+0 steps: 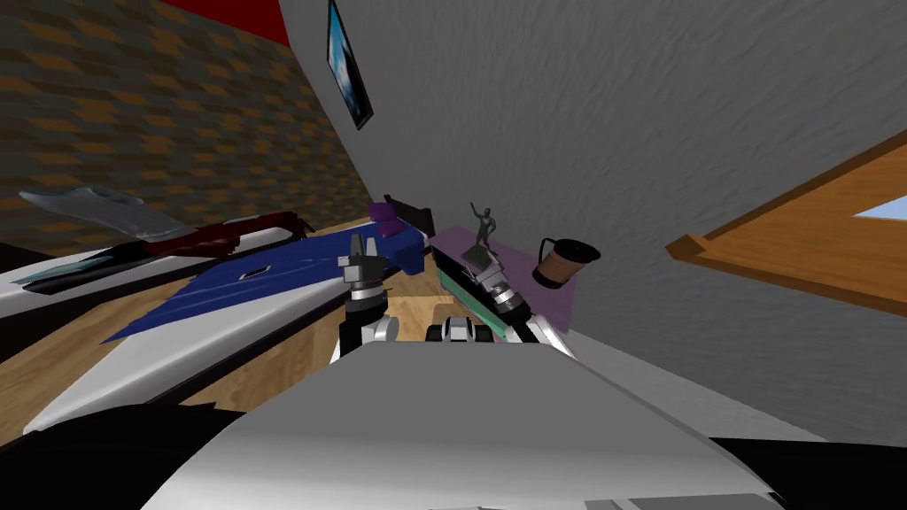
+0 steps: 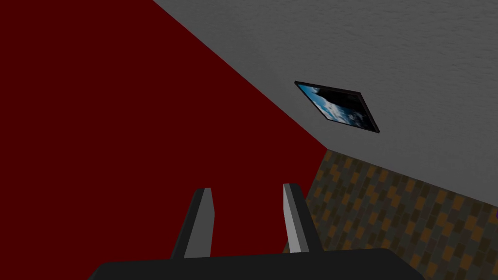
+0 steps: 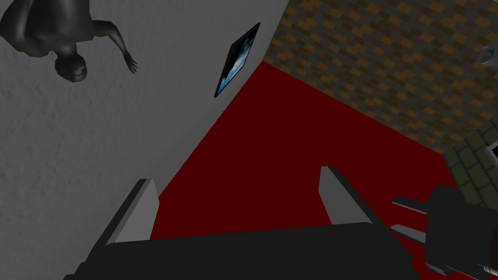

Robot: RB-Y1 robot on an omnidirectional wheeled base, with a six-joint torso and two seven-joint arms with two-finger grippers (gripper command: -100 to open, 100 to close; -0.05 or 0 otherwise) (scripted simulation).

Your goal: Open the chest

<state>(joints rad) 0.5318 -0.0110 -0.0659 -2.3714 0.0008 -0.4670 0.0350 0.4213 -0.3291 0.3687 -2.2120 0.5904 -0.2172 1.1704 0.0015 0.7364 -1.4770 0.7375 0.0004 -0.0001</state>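
— Both pairs of fingers hold nothing. On the right gripper [image 3: 237, 176] the thin grey blades stand wide apart. On the left gripper [image 2: 248, 187] the gap is narrow, but it is a gap.

— And where is the thing it must open?

— The low chest with a purple lid and a greenish front [image 1: 516, 255] stands against the grey wall, on the robot's right. The right gripper is over its front edge, just beside a small dark grey figurine of a man with one arm raised [image 1: 483, 228]. A brown cup with a dark rim and handle [image 1: 565, 261] stands further along the same lid.

— What worries you?

— Both grippers point upward, away from the lid. I think the right wrist must turn down to reach the edge, and a blade could knock the figurine over. If the lid goes up with these two on it, they will probably slide off and fall. The left gripper is also near, so the two could bump.
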